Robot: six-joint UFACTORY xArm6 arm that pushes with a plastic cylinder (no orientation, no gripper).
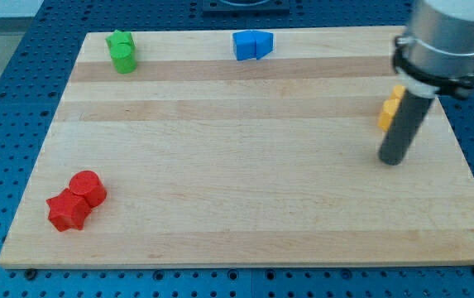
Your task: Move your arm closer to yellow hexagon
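Observation:
A yellow block (390,111) lies near the view's right edge of the wooden board (245,157), partly hidden behind my rod, so its shape is hard to make out; it may be two yellow pieces stacked close. My tip (392,160) is moving quickly, low over the board, just below the yellow block, a short gap from it. The rod rises up and to the right to the grey arm housing (445,41) at the view's top right.
Two green blocks (122,51) sit close together at the top left. Two blue blocks (251,44) touch at the top middle. A red cylinder (88,188) and a red star-like block (67,211) touch at the bottom left.

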